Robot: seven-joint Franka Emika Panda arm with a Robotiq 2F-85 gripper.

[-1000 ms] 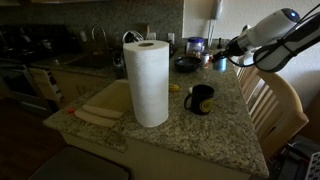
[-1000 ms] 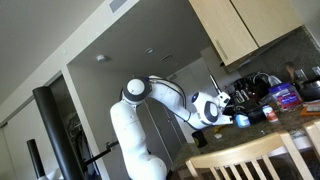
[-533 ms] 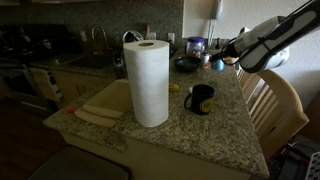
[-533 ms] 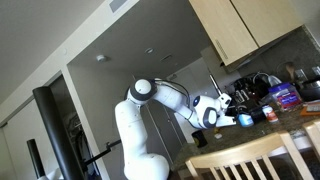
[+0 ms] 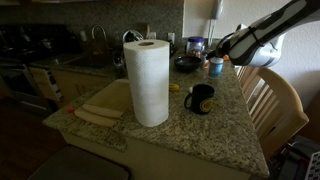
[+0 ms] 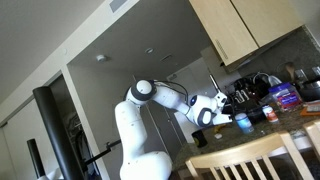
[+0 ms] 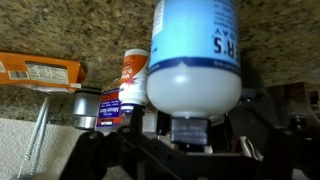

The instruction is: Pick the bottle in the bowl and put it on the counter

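The bottle [image 5: 216,67], small and pale blue-white, stands upright on the speckled granite counter [image 5: 225,125], just right of the dark bowl [image 5: 187,64]. My gripper [image 5: 221,52] hangs right above it. The wrist view is upside down: the bottle [image 7: 195,50] fills the middle, its base on the granite and its cap towards me. In it my gripper [image 7: 190,145] straddles the cap, with a gap on either side, so the jaws look open. In an exterior view the gripper [image 6: 216,106] reaches towards the cluttered countertop.
A tall paper towel roll [image 5: 148,82] and a black mug [image 5: 200,98] stand nearer the front. A wooden cutting board [image 5: 104,108] lies at the left. A chair [image 5: 272,100] is beside the counter. An orange box [image 7: 40,72] and a red-labelled bottle [image 7: 135,75] stand behind.
The arm has barely moved over the counter. The bottle has come down slightly left and now rests on the granite. The jaws have spread off it.
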